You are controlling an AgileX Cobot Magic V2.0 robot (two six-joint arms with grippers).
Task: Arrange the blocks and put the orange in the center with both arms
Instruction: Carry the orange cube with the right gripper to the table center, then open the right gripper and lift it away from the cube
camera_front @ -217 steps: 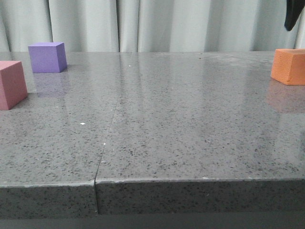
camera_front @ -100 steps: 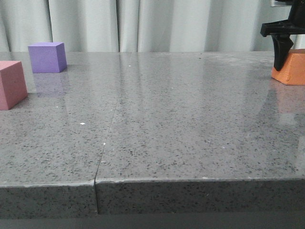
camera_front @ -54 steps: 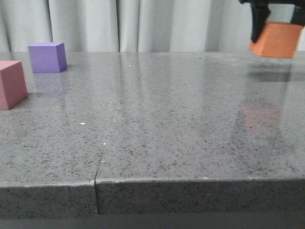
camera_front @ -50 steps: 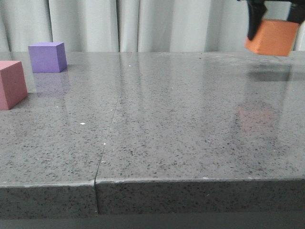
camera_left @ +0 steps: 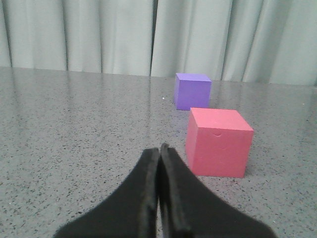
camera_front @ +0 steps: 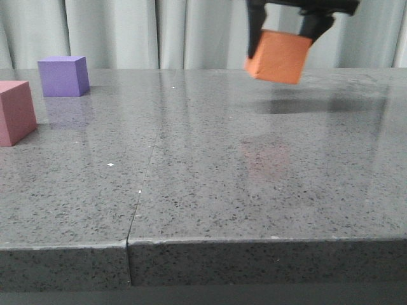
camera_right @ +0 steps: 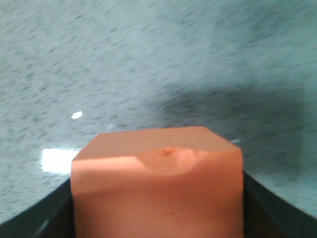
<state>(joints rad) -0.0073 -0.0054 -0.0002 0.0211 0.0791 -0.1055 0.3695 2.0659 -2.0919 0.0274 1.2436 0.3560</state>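
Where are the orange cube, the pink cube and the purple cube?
orange cube (camera_front: 278, 58), front view, middle of its front face.
pink cube (camera_left: 218, 146), left wrist view, middle of its near face.
purple cube (camera_front: 59, 79), front view, middle of its front face.

Orange cube held in the air, pink and purple cubes resting on the table at the left.

The orange cube (camera_front: 278, 56) hangs clear of the grey tabletop, slightly tilted, gripped on two opposite sides by the right gripper (camera_front: 283, 28); a shallow dent marks one edge of its matte face in the right wrist view. The purple cube (camera_front: 62, 76) sits flat toward the far left of the table, and the pink cube (camera_front: 15, 112) sits flat nearer the front, at the left edge of the front view, apart from the purple one. Both have soft edges and matte faces.
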